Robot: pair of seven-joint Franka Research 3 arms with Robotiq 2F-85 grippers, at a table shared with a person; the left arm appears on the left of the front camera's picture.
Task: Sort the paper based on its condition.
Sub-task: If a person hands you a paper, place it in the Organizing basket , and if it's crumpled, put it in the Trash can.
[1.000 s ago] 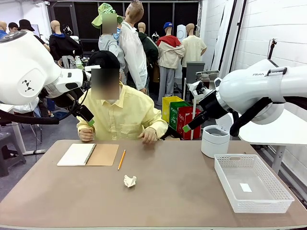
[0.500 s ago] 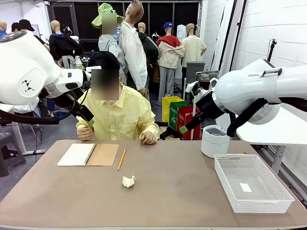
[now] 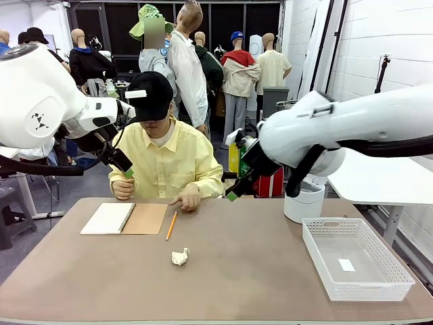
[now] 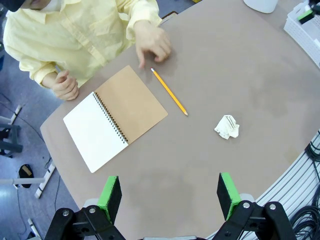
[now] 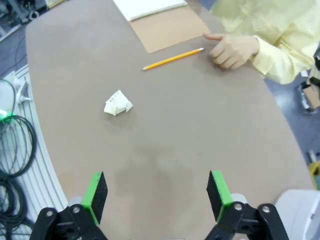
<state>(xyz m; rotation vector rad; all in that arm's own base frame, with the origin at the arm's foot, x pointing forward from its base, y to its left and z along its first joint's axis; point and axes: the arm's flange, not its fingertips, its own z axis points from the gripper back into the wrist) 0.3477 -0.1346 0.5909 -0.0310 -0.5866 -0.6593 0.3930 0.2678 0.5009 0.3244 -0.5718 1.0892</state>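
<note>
Right gripper (image 5: 157,200) is seen spread wide, nothing held, above the table (image 5: 165,140). Left gripper (image 4: 168,197) is likewise spread and empty. Crumpled paper (image 3: 180,256) is found mid-table, near the pencil (image 3: 172,225), apart from the notebook (image 3: 124,219).

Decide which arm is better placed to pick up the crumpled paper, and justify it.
Probably the right: its open end effector looks closer to the crumpled paper, and the white basket sits on its side.
</note>
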